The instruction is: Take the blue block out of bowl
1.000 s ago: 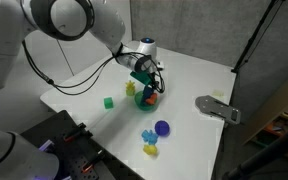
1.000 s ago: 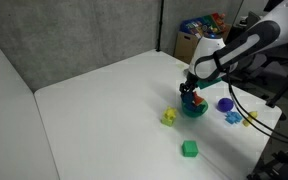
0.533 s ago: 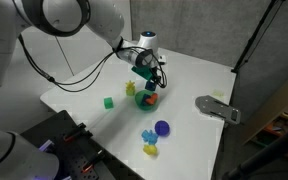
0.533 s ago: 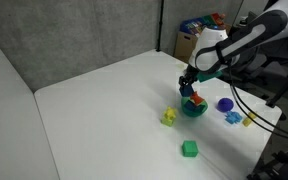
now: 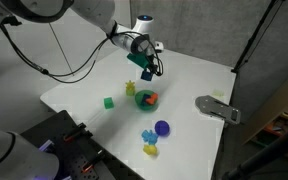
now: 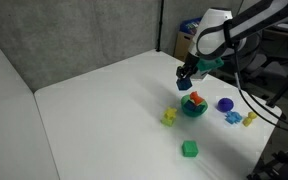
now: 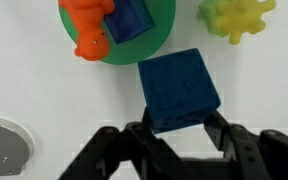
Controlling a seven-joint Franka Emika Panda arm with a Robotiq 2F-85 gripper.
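My gripper [image 7: 179, 124] is shut on the blue block [image 7: 179, 88], a dark teal-blue cube held between both fingers. In both exterior views the gripper [image 5: 144, 68] [image 6: 187, 78] hangs above the table, a little over and beside the green bowl [image 5: 145, 100] [image 6: 194, 106]. In the wrist view the bowl [image 7: 152, 45] lies below and beyond the block. It holds an orange toy [image 7: 89, 25] and a blue-purple piece [image 7: 129, 18].
A yellow-green spiky toy [image 7: 239, 15] [image 6: 169, 117] lies next to the bowl. A light green cube [image 5: 108, 102] [image 6: 189, 148], a dark blue-purple round object [image 5: 162, 127] and a yellow toy with a light blue piece [image 5: 149, 141] lie nearer the table edge. A grey plate [image 5: 216, 108] sits at the side.
The gripper has risen from inside the bowl to well above it, carrying the blue block up and out. The bowl and the other toys have stayed in place.
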